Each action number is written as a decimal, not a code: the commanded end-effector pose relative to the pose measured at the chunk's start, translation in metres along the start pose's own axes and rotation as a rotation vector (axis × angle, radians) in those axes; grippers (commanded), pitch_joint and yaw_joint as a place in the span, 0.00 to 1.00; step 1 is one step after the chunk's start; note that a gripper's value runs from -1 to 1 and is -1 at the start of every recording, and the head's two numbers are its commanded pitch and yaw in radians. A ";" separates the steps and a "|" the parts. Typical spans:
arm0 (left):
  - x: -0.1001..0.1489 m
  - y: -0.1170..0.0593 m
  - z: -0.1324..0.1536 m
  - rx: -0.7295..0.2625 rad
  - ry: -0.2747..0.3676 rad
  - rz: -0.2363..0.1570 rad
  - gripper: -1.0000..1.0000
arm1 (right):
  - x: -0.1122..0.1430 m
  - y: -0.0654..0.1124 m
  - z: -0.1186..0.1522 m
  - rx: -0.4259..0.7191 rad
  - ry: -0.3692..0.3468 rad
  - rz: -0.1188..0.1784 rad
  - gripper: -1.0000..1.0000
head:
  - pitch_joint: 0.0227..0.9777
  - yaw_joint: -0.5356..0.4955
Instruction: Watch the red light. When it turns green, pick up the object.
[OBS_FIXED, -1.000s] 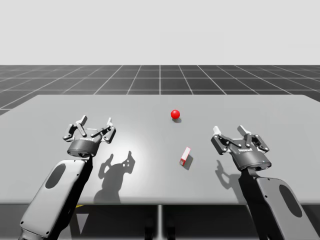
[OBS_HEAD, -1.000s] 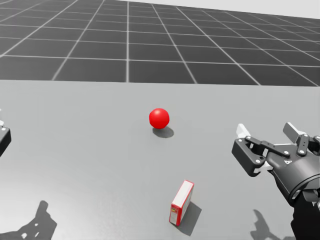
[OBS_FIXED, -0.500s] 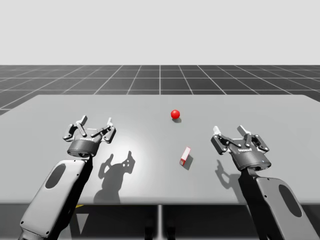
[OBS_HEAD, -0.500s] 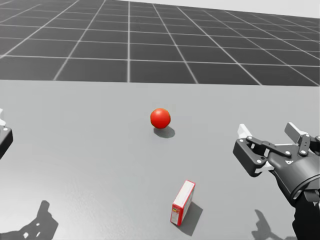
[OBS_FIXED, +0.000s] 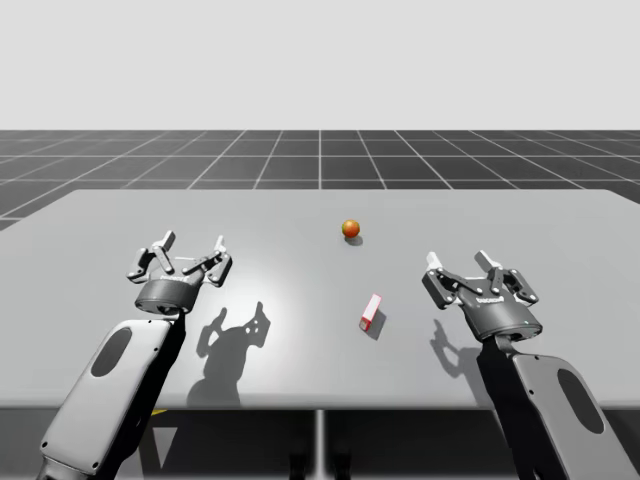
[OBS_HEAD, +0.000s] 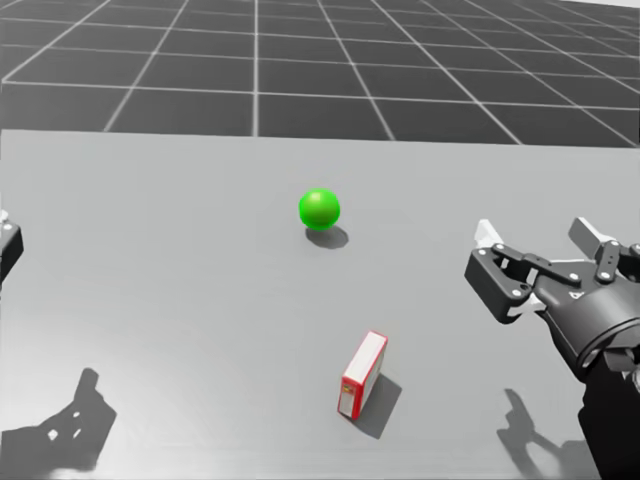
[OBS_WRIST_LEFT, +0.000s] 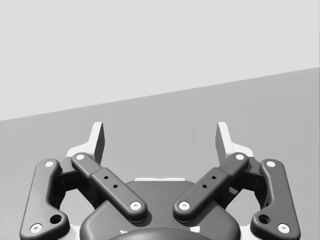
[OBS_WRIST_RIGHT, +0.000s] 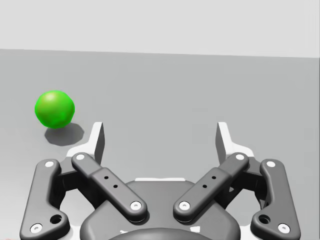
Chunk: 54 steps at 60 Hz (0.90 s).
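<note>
Now: light (OBS_HEAD: 319, 209) reads green in the head and right wrist views, so go. Red-and-white box (OBS_HEAD: 363, 375) stands on edge on the desk (OBS_HEAD: 150, 300), nearer you than the light. Right gripper (OBS_HEAD: 540, 256) is closest, fingers wide and empty. Left gripper (OBS_FIXED: 192, 245) is also wide, well apart. Use the right, span the thin faces and close gently. The box looks tippy.

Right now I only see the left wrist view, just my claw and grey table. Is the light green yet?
Observer: Yes, the light looks green in the head view.
Operator: What do I grab?
Observer: A small red and white box, standing nearer the robot than the light.
Operator: Which claw is closer?
Observer: The right claw, open, just right of the box.
</note>
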<state>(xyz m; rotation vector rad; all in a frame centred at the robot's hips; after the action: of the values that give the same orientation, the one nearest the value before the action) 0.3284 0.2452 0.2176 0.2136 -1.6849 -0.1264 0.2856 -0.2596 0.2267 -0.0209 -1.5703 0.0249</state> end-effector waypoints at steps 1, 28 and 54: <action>-0.001 -0.001 0.000 -0.003 0.002 -0.004 0.00 | 0.000 0.000 0.000 0.000 0.001 0.000 0.00 | 0.71 0.37; 0.000 -0.004 0.000 -0.017 0.004 -0.011 0.00 | 0.000 0.000 0.000 0.007 0.004 0.007 0.00 | 0.91 0.31; 0.000 -0.005 0.001 -0.006 0.004 -0.015 0.00 | 0.010 0.012 0.018 0.249 0.025 -0.001 0.00 | 0.90 0.30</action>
<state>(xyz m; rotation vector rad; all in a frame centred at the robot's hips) 0.3280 0.2405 0.2166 0.2193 -1.6788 -0.1437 0.2774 -0.2590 0.2348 0.0925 -1.5463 0.1164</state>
